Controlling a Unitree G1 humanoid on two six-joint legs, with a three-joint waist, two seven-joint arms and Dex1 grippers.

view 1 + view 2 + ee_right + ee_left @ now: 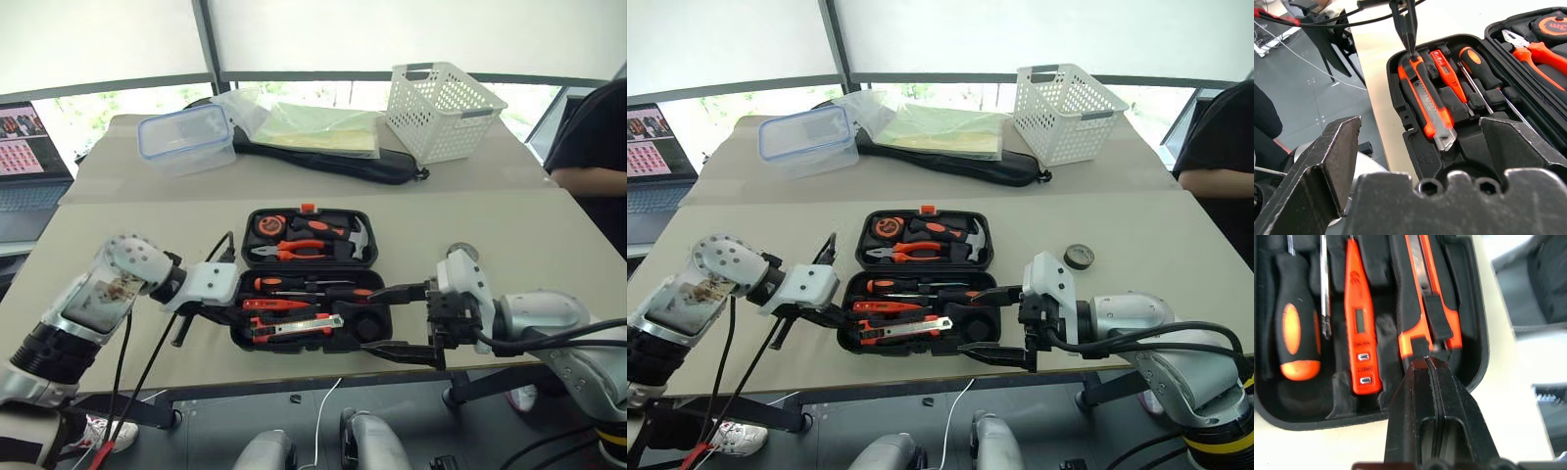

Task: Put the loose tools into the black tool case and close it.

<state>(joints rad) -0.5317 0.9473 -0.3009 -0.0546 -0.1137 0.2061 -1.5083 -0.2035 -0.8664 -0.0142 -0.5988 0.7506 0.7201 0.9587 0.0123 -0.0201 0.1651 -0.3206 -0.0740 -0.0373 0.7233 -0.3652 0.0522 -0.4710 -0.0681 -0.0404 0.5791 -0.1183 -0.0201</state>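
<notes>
So the tape roll (1079, 257) sits right of the black tool case (921, 282), nearest the wide-open right hand (997, 323); left hand (1426, 361) is pinched shut, empty.

black tool case (387, 323) open near table's front edge; screwdriver (1295, 330), tester pen (1357, 318), utility knife (1425, 100) slotted inside; tape roll (1078, 257) on table, right.

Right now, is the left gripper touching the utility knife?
Touching. In the left wrist view the shut left gripper tips press on the utility knife's orange end, no gap; the right wrist view agrees.
</notes>
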